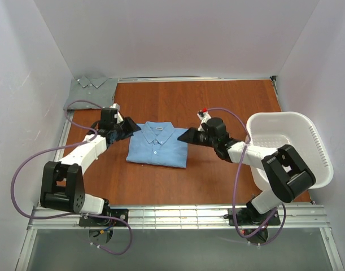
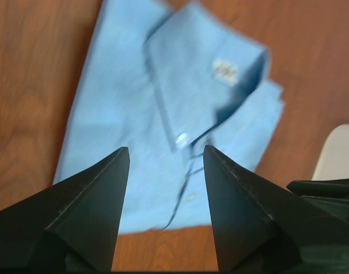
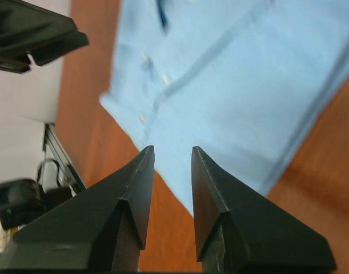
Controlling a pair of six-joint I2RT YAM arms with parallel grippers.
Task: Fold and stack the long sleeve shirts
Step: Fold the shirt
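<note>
At the middle of the table, the top view shows me the folded light blue shirt; only there I see the grey-green shirt, in the far left corner. My wrist views show the left gripper half wide and the right gripper narrow, both empty.

In the left wrist view the light blue shirt is blurred, its collar label unreadable, one end cut off at the picture's top, and its near edge partly behind the left gripper. Right of that shirt, the right arm covers the near corner of the white basket. Far left of it, the grey-green shirt is too small to show its folds.
</note>
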